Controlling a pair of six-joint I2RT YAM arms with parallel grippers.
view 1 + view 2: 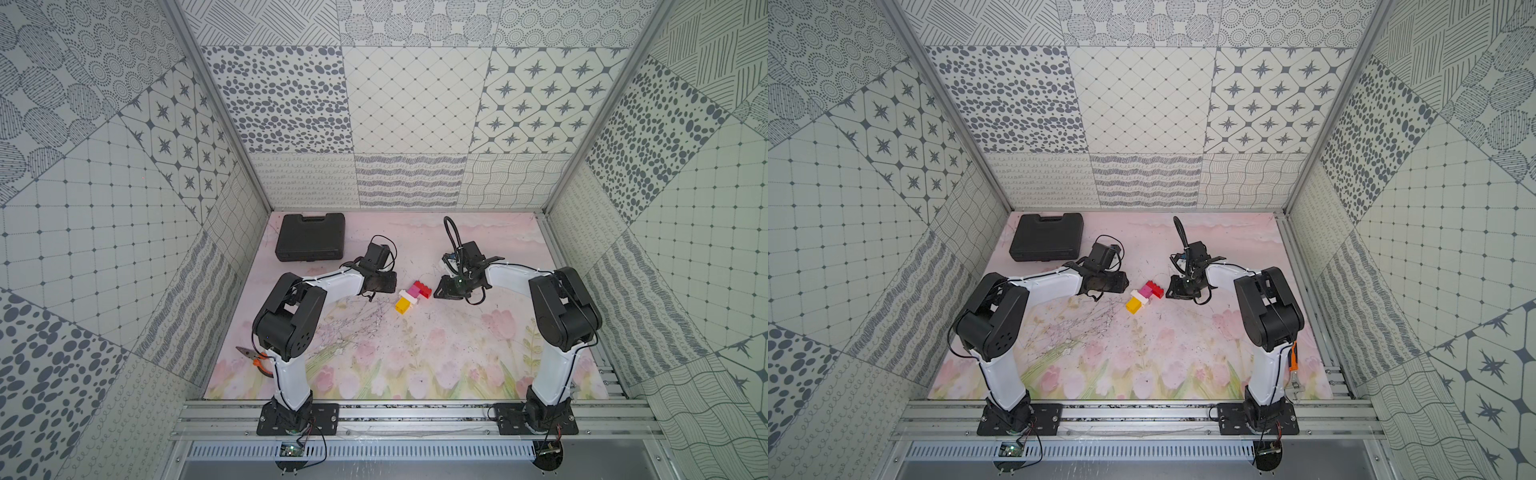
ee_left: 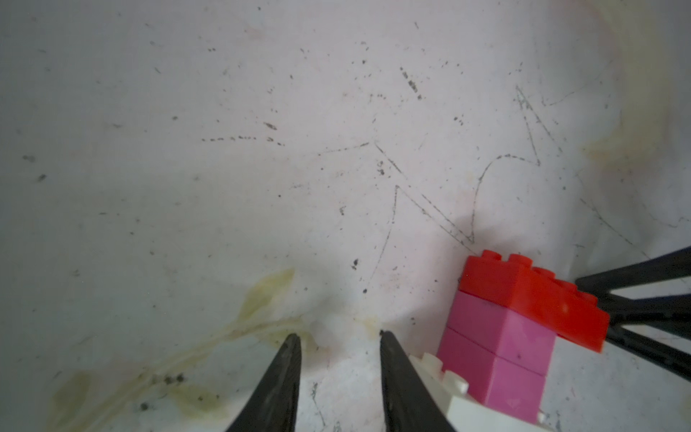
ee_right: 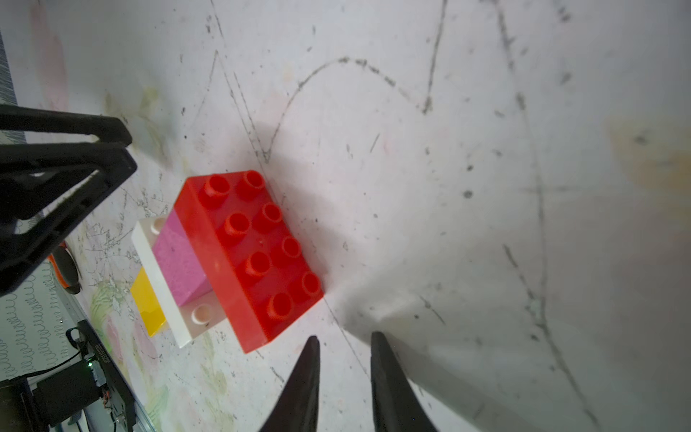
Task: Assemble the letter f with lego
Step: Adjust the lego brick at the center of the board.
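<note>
One floral mat (image 1: pixel 415 353) as work surface, with black case (image 1: pixel 311 237) at the far left corner, well apart from the work. Two grippers next: left gripper (image 2: pixel 338 336) and right gripper (image 3: pixel 344 336), each with fingers drawn in to a narrow gap, pinching nothing. Between them, near mid-mat, letter f (image 1: pixel 412 296): lying on its side, all five bricks joined, studs of red brick (image 3: pixel 250 258) facing the right gripper. Judged light, rigid and smooth-sided; press-fit joints only, so likely to split under twist or leverage. Grip across the flat sides of the pink stem (image 2: pixel 497 348), not on the overhanging red brick or white crossbar (image 3: pixel 160 284). Avoid the yellow foot (image 3: pixel 147 306) as sole hold. Expect sliding on the mat if pushed.
</note>
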